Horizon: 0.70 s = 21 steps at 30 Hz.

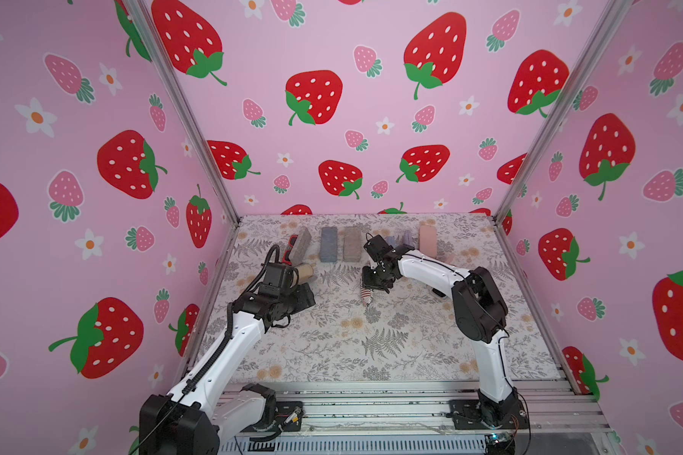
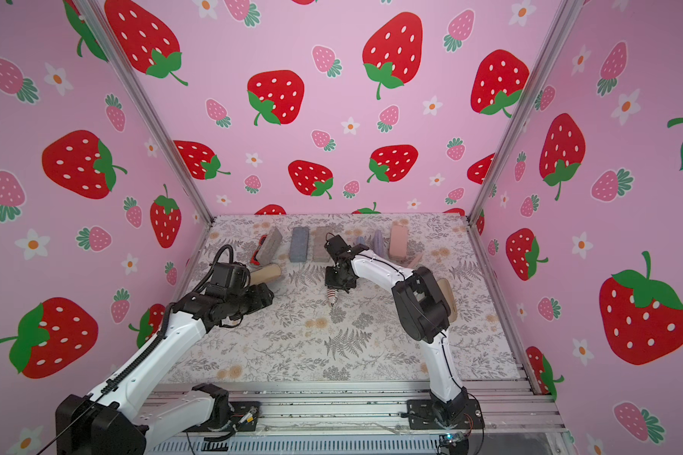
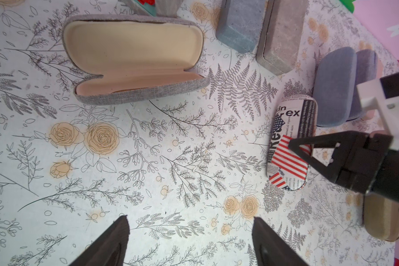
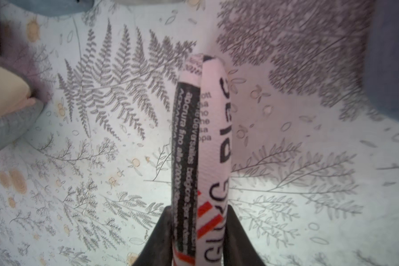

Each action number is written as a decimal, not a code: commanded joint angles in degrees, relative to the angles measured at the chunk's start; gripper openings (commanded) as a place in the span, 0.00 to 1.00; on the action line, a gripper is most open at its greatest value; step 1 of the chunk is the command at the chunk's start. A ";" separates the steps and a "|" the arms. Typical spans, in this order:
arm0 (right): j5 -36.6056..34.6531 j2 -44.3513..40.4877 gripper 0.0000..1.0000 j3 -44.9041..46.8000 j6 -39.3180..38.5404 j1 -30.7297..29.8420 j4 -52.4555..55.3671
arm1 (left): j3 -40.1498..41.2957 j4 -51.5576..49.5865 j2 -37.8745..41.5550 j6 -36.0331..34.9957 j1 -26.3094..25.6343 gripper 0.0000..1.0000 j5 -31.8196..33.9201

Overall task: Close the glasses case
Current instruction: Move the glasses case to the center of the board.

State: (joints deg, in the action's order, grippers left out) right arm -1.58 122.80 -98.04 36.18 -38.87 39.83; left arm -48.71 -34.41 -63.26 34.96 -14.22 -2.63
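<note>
Right gripper (image 4: 198,214) pinched newsprint-and-flag glasses case (image 4: 203,138) across its thickness, one finger on each broad face. Two halves of case met along seam. Case (image 1: 366,296) sat near centre of frame in both top views, just under gripper, below back row of closed cases (image 1: 329,244). Whether it touched floral mat (image 1: 371,346): unclear. Left gripper (image 3: 189,221) hovered over mat, jaws spread wide, nothing between. Open grey case (image 3: 134,57) with cream lining lay left of centre, beside left gripper, well apart from right gripper.
</note>
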 commanded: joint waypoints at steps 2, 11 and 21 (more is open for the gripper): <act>-0.42 1.92 0.25 -3.34 -2.63 2.63 2.65 | 0.16 -1.27 0.51 -0.42 0.59 0.84 -0.35; 1.06 4.29 0.38 -6.30 -5.20 4.84 2.91 | 0.15 -1.56 -0.15 -0.36 1.07 0.84 -0.31; 2.57 -1.34 0.50 -1.48 -5.05 4.78 0.01 | 0.03 -0.44 -2.50 -1.11 2.35 0.87 -0.77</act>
State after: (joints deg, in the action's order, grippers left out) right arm -0.45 125.21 -101.30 31.64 -33.80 40.16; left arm -48.51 -34.54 -64.75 34.46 -12.58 -2.72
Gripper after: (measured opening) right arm 0.500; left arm 0.867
